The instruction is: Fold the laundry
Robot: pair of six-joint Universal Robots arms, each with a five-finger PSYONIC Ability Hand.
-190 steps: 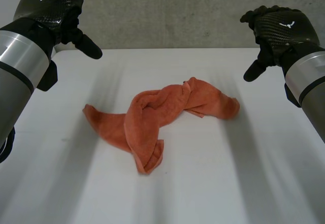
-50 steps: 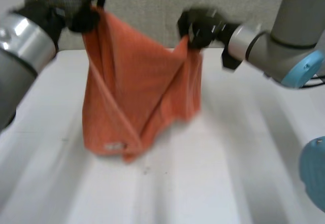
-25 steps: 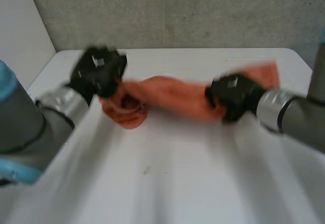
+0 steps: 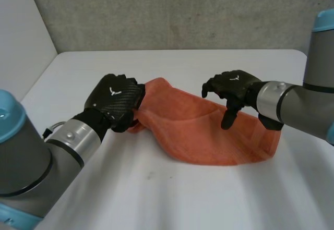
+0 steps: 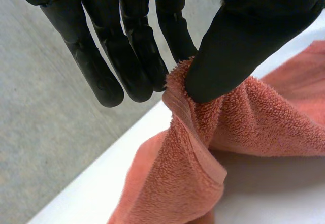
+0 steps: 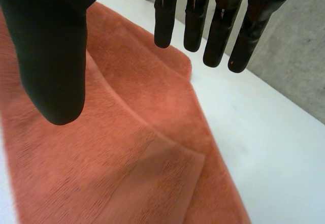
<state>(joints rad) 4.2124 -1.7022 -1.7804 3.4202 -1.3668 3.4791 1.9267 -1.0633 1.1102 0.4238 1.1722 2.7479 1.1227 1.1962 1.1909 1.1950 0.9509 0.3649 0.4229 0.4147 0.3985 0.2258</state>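
While left hand [image 4: 115, 99] pinches one end, orange towel [image 4: 209, 136] lies lengthwise side to side, right hand [image 4: 232, 86] splayed over it.

The towel [image 4: 209, 136] spans the table's [image 4: 156, 198] middle between the left hand [image 4: 116, 100] and the right hand [image 4: 232, 87]. Open table lies nearer the robot and behind the towel, up to the wall [image 4: 182, 11].

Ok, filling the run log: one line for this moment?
towel: partly spread on table | left hand: pinching its edge | right hand: open over towel
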